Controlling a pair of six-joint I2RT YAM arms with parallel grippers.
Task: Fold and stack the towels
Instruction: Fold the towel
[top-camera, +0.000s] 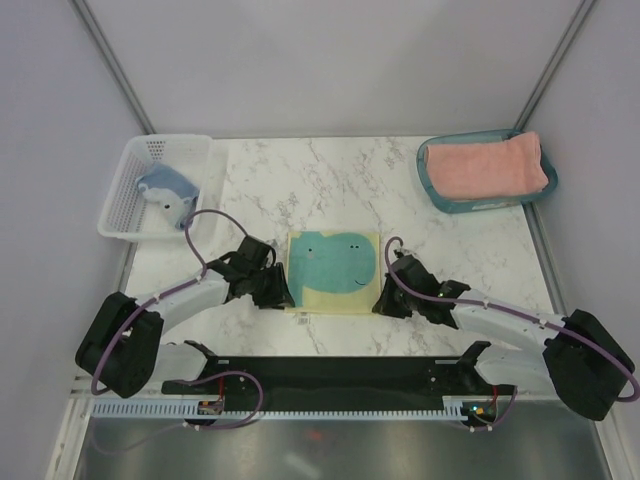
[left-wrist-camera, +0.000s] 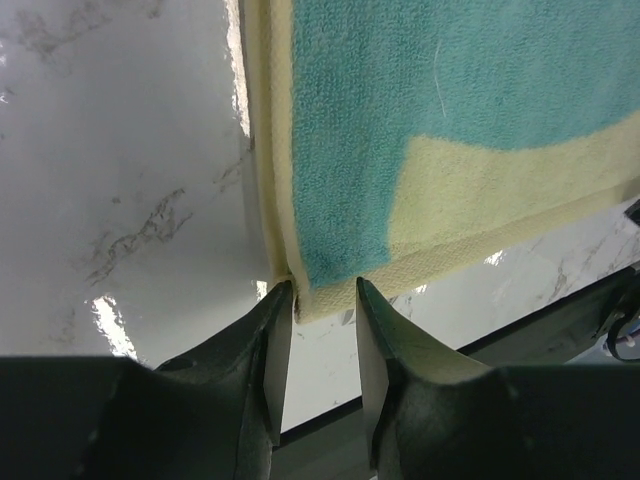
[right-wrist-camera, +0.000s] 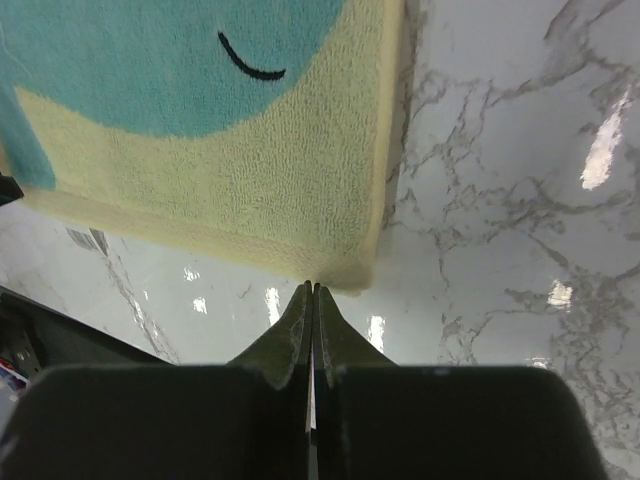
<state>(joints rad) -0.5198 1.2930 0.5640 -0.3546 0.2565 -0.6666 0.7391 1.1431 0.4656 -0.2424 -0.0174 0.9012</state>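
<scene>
The pale-yellow towel (top-camera: 332, 270) with its teal face patch lies flat in the middle of the marble table. My left gripper (top-camera: 275, 290) sits at its near left corner. In the left wrist view its jaws (left-wrist-camera: 325, 290) stand apart, with the towel's corner (left-wrist-camera: 330, 285) between the tips and touching the left finger. My right gripper (top-camera: 385, 300) is at the near right corner. Its jaws (right-wrist-camera: 313, 288) are pressed together, tips just at the towel's near edge (right-wrist-camera: 250, 170), nothing between them. The salmon-pink towel (top-camera: 487, 165) lies folded at the back right. The grey-blue towel (top-camera: 168, 190) is bunched at the back left.
A teal tray (top-camera: 432, 185) holds the pink towel at the back right. A white plastic basket (top-camera: 125, 210) holds the grey-blue towel at the back left. A black rail (top-camera: 330, 375) runs along the table's near edge between the arm bases.
</scene>
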